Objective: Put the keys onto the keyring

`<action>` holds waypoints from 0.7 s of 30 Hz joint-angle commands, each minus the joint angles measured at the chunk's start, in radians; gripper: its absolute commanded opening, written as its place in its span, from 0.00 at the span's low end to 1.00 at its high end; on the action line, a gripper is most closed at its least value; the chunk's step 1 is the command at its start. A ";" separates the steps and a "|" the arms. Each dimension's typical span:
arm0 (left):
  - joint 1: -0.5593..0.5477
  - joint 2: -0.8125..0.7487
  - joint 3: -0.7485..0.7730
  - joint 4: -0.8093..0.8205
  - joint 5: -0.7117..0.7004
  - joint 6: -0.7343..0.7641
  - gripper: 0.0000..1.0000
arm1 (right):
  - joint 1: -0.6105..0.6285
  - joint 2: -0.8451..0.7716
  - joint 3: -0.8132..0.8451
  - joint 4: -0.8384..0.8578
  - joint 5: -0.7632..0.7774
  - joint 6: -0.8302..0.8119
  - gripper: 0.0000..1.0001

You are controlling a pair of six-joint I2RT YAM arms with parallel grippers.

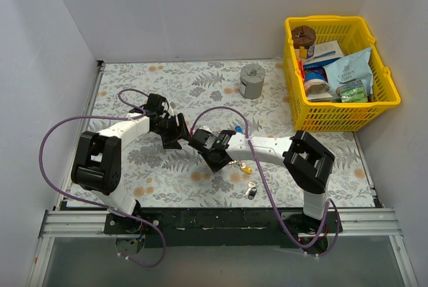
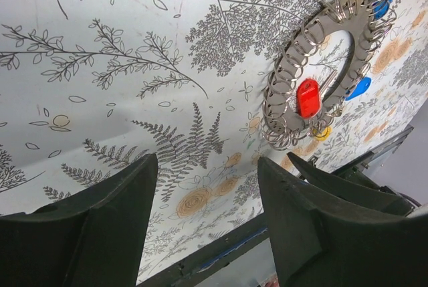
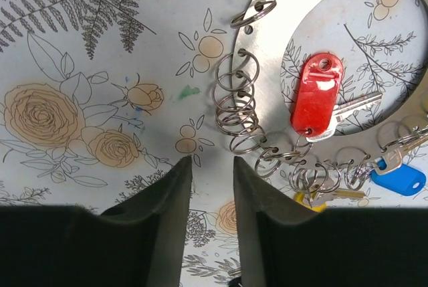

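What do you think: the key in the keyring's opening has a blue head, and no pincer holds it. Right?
No: the key in the opening of the keyring has a red head, as the right wrist view shows. No pincer holds it.

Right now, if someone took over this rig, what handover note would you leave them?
Left hand: open, empty, hovering beside the keyring, not touching it.
Right hand: open only slightly, empty, just short of the keyring's rim.
Red-headed key lies inside the keyring's opening and looks hooked to a rim loop. Blue-headed key seems hooked to a rim loop.
Stray key lies apart near the table's front edge.
Left to do: thread the stray key.
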 commanded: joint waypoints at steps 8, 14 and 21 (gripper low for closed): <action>0.006 -0.065 -0.032 0.005 0.010 0.015 0.61 | -0.001 0.058 0.052 -0.017 0.038 0.024 0.36; 0.006 -0.068 -0.037 0.002 0.006 0.019 0.61 | -0.008 0.060 0.049 -0.031 0.072 0.030 0.32; 0.006 -0.064 -0.038 0.003 0.004 0.018 0.61 | -0.016 0.038 0.033 -0.028 0.101 0.030 0.25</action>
